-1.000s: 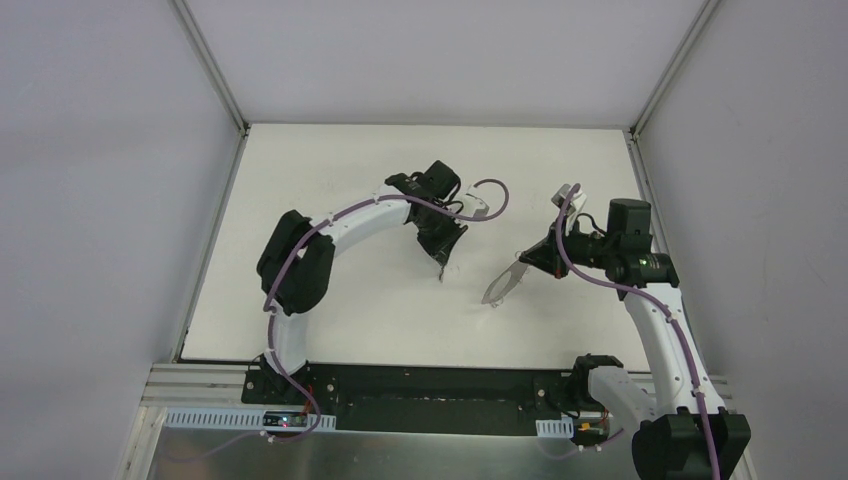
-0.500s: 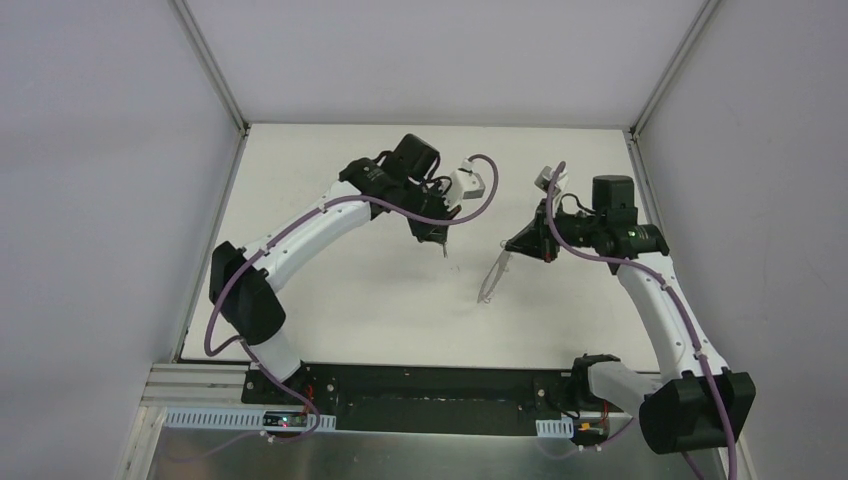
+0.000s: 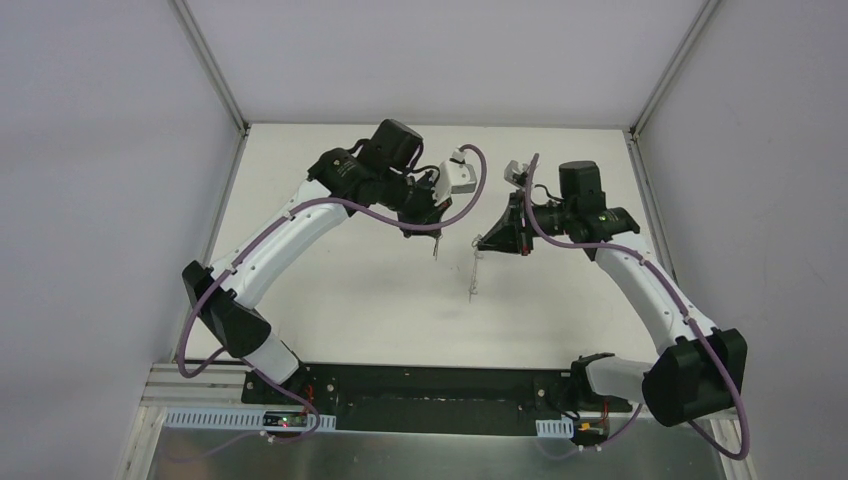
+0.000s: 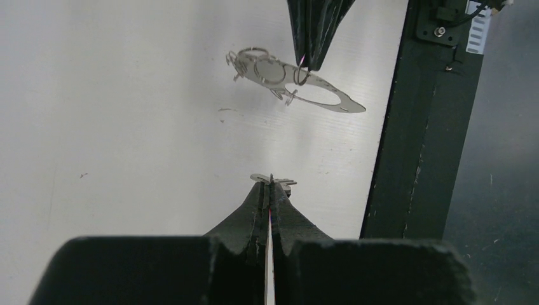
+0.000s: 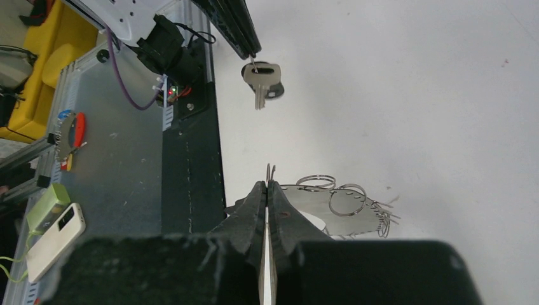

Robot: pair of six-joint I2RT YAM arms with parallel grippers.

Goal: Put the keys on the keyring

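My left gripper [image 3: 432, 228] is shut on the keys [image 3: 436, 248], one small key hanging blade-down above the table. In the right wrist view the key [image 5: 262, 76] has a pale grey head and a pale blade. It lies across my left gripper's [image 4: 270, 184] closed tips as the key [image 4: 273, 180]. My right gripper [image 3: 487, 243] is shut on the keyring [image 3: 474, 278], which dangles edge-on a short way right of the key. The keyring [image 4: 270, 71] shows as a flat silvery oval piece with small wire rings along its rim. My right gripper [image 5: 268, 184] pinches one small ring of the keyring [image 5: 314, 202].
The white table [image 3: 330, 290] lies under both grippers, walled on three sides. The black base rail [image 3: 430, 385] runs along its near edge. Beyond the rail a metal bench holds a phone [image 5: 54, 238] and a red-handled tool [image 5: 67, 136].
Both arms have swung toward the far middle of the table, bringing key and keyring closer together. The keyring has turned from broadside to edge-on. Both grippers stayed shut.
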